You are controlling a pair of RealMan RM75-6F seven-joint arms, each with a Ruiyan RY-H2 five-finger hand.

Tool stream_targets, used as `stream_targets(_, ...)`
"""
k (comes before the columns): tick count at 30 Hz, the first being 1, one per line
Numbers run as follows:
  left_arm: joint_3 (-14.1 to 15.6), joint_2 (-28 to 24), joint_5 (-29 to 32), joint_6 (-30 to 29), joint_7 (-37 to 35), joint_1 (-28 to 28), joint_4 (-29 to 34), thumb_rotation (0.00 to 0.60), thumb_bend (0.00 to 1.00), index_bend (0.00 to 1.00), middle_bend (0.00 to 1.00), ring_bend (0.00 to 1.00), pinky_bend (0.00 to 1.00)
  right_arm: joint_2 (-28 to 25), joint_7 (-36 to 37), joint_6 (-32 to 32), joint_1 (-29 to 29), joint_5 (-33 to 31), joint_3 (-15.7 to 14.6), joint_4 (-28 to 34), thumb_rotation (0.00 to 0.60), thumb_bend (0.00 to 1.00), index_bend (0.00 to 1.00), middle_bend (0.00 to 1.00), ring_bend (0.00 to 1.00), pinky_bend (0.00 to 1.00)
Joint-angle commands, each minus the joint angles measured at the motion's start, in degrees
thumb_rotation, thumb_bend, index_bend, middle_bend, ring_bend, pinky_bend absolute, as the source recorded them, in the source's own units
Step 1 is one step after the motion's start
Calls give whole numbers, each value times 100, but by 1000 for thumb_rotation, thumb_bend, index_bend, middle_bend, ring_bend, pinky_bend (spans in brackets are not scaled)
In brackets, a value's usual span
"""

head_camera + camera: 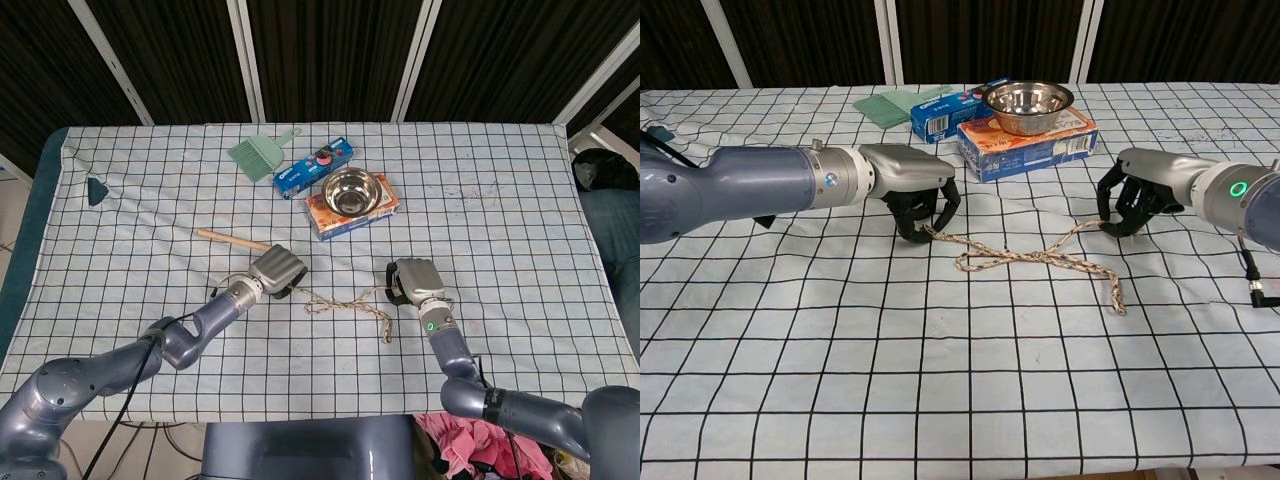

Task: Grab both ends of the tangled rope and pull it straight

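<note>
Rope (1035, 258) lies on bench (940, 400), kinked, long axis left-right between our robot hands. Left robot hand (915, 195) curled, pinching left end. Right robot hand (1135, 195) curled on right end, though folded slack lies between. Pull outward, apart.

Both arms are showing smooth blue-grey shells with silver wrist cuffs. Left hand (915, 185) and right hand (1137, 190) are wearing silver backs over black fingers. A green ring light is glowing on the right wrist.

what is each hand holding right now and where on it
Both hold the rope: left hand grips its left end; right hand grips its right end, the folded middle lying loose.
</note>
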State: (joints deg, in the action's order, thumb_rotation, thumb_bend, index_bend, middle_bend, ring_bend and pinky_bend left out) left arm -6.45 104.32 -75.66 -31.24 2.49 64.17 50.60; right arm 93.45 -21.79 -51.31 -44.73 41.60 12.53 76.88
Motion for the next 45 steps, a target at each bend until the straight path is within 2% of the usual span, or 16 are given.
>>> stream_targets(1, -4, -3, 4, 3, 10, 0, 10, 600, 384, 578, 879, 804, 692, -2, 0, 1, 1, 0, 1, 4, 600, 442, 636, 845, 1000, 921)
stream_targets(31, -99, -152, 82, -31, 34, -43, 220, 600, 426, 622, 882, 806, 694, -53, -118, -36, -46, -112, 60, 59, 600, 451, 647, 846, 1000, 921)
stream_targets(35, -131, -302, 107, -107, 20, -96, 338, 600, 444, 623, 882, 806, 694, -196, -130, -91, 17, -94, 28, 163, 600, 452, 648, 846, 1000, 921)
stream_targets(45, -104, -971, 211, -260, 114, -324, 926, 600, 445, 623, 883, 806, 694, -1023, 4, -278, 368, -72, -27, 641, 600, 452, 653, 848, 1000, 921)
